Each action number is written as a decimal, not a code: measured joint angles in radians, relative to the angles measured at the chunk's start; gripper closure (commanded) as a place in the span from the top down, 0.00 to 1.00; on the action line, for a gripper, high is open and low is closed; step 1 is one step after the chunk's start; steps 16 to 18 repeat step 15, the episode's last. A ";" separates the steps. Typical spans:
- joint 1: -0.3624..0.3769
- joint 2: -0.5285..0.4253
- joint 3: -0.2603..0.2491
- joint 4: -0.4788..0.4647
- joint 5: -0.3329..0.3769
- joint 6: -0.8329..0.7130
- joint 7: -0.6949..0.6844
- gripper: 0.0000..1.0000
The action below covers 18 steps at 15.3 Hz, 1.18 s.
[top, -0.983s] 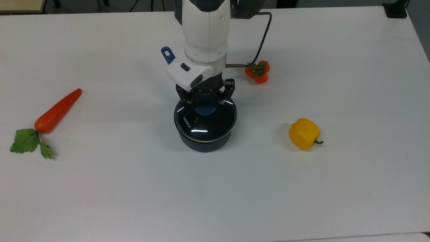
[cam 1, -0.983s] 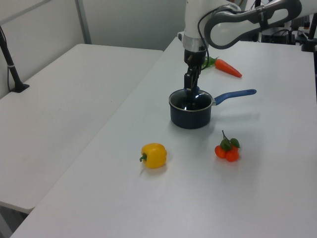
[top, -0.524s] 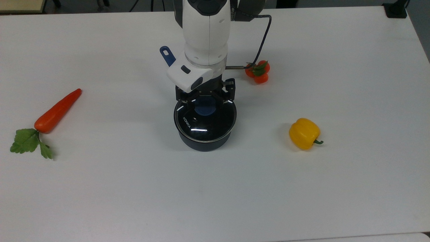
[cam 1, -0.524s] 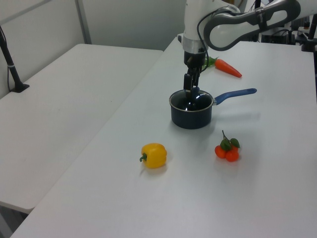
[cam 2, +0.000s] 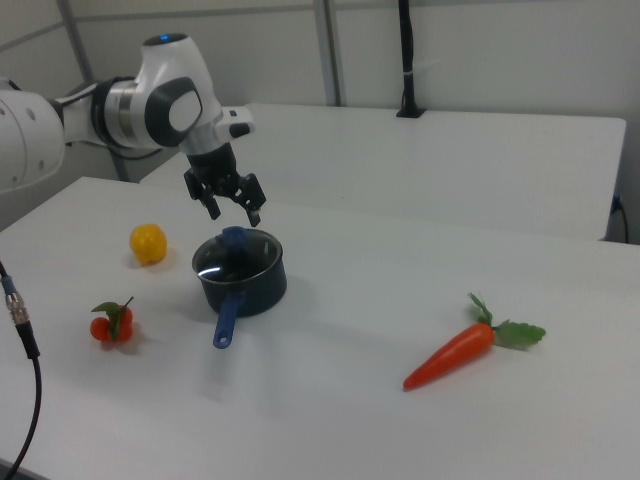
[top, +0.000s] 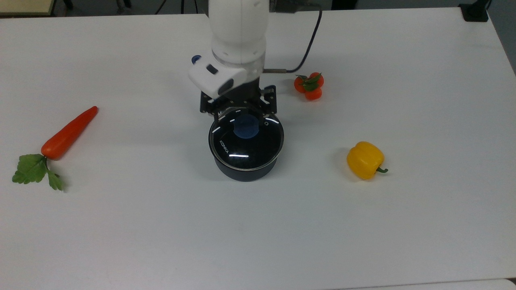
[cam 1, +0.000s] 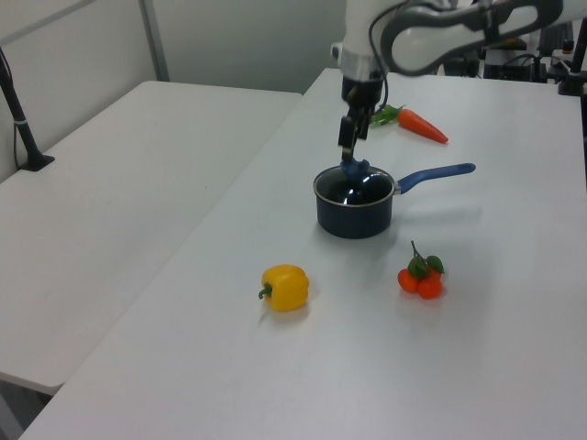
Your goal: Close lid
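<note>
The round glass lid (top: pixel 246 141) with its blue knob (top: pixel 246 126) lies flat on the dark blue saucepan (top: pixel 245 171), covering its mouth. In the right view the lid (cam 2: pixel 236 258) sits level on the pan (cam 2: pixel 245 283). My gripper (cam 2: pixel 233 211) hangs a short way above the knob (cam 2: pixel 234 237), open, with nothing between its fingers. The top view has the gripper (top: pixel 240 108) just behind the lid's far edge. From the left view, the gripper (cam 1: pixel 349 147) seems to touch the knob (cam 1: pixel 354 168). The pan's blue handle (cam 1: pixel 436 174) points to the left view's right.
An orange carrot (top: pixel 68 133) with green leaves lies at the top view's left. A cluster of small tomatoes (top: pixel 308 85) sits behind the pan to the right, and a yellow pepper (top: pixel 365 159) lies right of the pan. A black cable (top: pixel 310 44) trails from the arm.
My gripper has risen from around the knob to a short way above it. The lid stays on the saucepan, unmoved.
</note>
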 measured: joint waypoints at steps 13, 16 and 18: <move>-0.166 -0.457 -0.005 -0.234 -0.001 -0.372 -0.124 1.00; -0.184 -0.468 -0.006 -0.240 -0.001 -0.372 -0.137 1.00; -0.184 -0.468 -0.006 -0.240 -0.001 -0.372 -0.137 1.00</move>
